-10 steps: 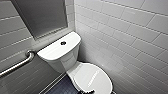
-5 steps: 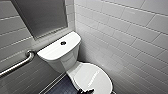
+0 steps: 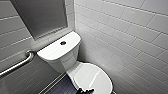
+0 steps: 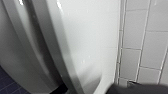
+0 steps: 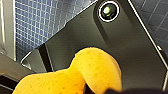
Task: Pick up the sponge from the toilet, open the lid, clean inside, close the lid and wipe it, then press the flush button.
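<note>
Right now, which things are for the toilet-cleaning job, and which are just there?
For the job: orange sponge, toilet, its closed lid, flush button.

Just there: metal grab bar, white wall tiles, dark floor tiles, grey wall panel.

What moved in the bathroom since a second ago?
Nothing I can see moved. The toilet sits in the same spot, its lid shut, the flush button untouched, and the grab bar on the wall as before. The right tool grips the sponge.
</note>
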{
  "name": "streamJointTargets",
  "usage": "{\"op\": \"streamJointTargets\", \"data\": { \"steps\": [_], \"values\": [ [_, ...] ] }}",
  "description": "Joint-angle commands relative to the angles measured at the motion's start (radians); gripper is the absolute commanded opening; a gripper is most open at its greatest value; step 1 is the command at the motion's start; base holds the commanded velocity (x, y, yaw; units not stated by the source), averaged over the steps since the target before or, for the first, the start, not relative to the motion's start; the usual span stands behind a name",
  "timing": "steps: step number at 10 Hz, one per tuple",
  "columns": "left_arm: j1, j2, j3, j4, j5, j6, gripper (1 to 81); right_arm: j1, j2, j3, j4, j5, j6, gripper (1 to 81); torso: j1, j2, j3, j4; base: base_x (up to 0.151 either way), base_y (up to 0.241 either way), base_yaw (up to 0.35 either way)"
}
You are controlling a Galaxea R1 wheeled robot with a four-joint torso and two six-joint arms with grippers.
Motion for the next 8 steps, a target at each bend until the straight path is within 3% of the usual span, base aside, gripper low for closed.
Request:
{"op": "streamJointTargets", "data": {
  "steps": [1,4,7,8],
  "values": [
    [-0.145,-0.019,0.112,0.01,-0.079,0.01,81.1,0.011,-0.022,0.012,-0.017,-0.072,-0.002,1.0,0.0,0.0,0.0,0.0,0.0,0.0,0.0],
    [-0.156,-0.066,0.182,0.004,-0.108,-0.013,81.1,0.011,-0.019,0.011,-0.014,-0.072,0.001,1.0,0.0,0.0,0.0,0.0,0.0,0.0,0.0],
    [-0.149,-0.145,0.205,0.011,-0.222,-0.173,81.1,0.011,-0.01,-0.002,-0.014,-0.07,0.001,1.0,0.0,0.0,0.0,0.0,0.0,0.0,0.0],
    [-0.151,-0.161,0.224,0.01,-0.239,-0.185,81.1,0.008,-0.008,-0.002,-0.012,-0.05,0.001,1.0,0.0,0.0,0.0,0.0,0.0,0.0,0.0]
  ]
}}
